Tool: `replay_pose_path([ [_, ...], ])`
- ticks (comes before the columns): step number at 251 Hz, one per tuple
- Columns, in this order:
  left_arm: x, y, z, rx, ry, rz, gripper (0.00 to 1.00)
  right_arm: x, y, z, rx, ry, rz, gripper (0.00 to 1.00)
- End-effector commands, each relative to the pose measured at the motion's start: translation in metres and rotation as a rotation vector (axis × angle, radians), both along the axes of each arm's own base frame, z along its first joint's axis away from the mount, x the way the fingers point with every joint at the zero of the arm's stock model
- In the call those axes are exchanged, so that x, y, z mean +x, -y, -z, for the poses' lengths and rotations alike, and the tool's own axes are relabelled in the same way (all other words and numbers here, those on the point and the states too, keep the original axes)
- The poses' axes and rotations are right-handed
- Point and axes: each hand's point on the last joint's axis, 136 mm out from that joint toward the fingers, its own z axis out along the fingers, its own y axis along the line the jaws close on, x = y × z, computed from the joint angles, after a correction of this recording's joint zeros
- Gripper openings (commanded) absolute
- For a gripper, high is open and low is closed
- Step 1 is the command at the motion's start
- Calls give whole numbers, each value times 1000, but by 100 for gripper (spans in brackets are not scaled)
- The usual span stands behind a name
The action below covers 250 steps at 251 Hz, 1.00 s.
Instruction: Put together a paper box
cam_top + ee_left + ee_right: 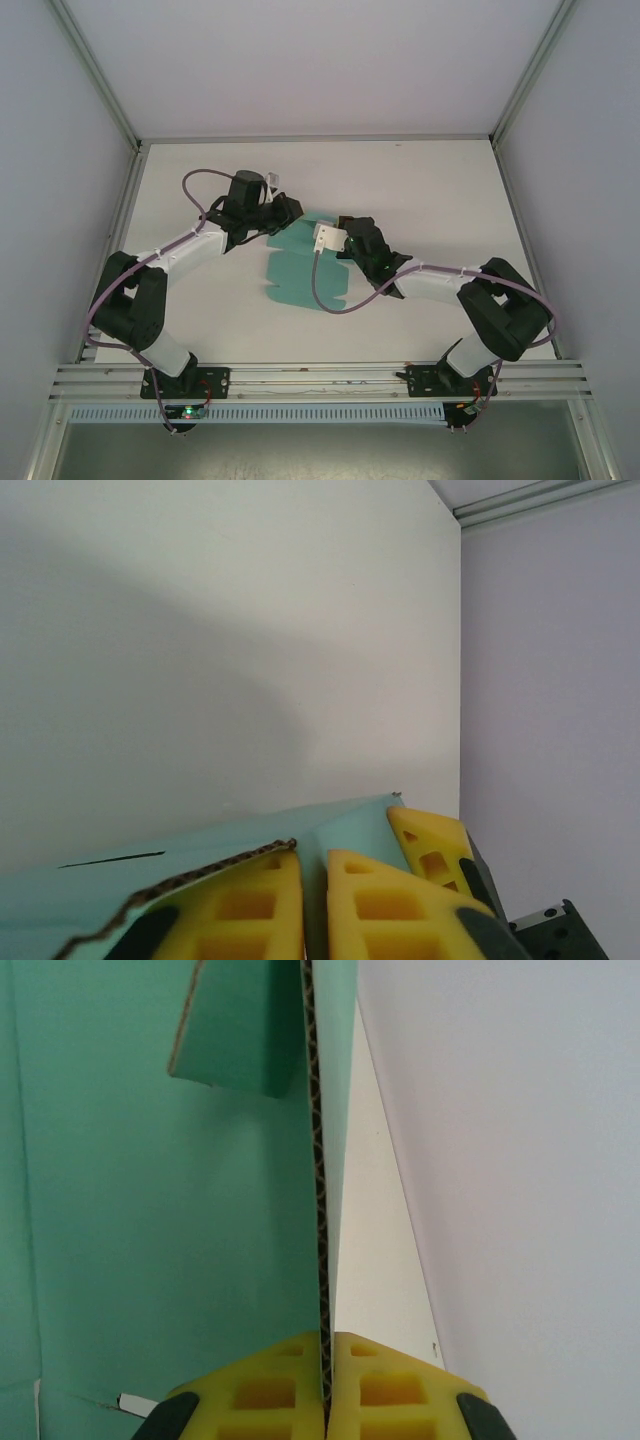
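Paper box far edge hidden under left end effector and right end effector.

Your left arm reaches up and in from its base, elbow out to the left, wrist turned right. The left gripper has its yellow fingers drawn almost together, with the teal-green corrugated card sheet showing in the narrow slit between them. Your right arm mirrors it, elbow out right and wrist pointing left. The right gripper is clamped on that sheet's raised edge.
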Motion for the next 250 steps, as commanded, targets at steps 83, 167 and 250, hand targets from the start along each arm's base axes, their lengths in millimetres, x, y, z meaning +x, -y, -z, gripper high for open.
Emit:
replay_pose_path([
  [83,-2,12,-17,16,75,67,43,-18,-14,-10,66,-15,-86,0],
  [167,-41,-81,2,494,160,-81,100,-8,21,-23,245,-68,9,0],
  [250,-60,-143,25,582,206,-246,100,-15,33,-31,374,-136,-26,0],
])
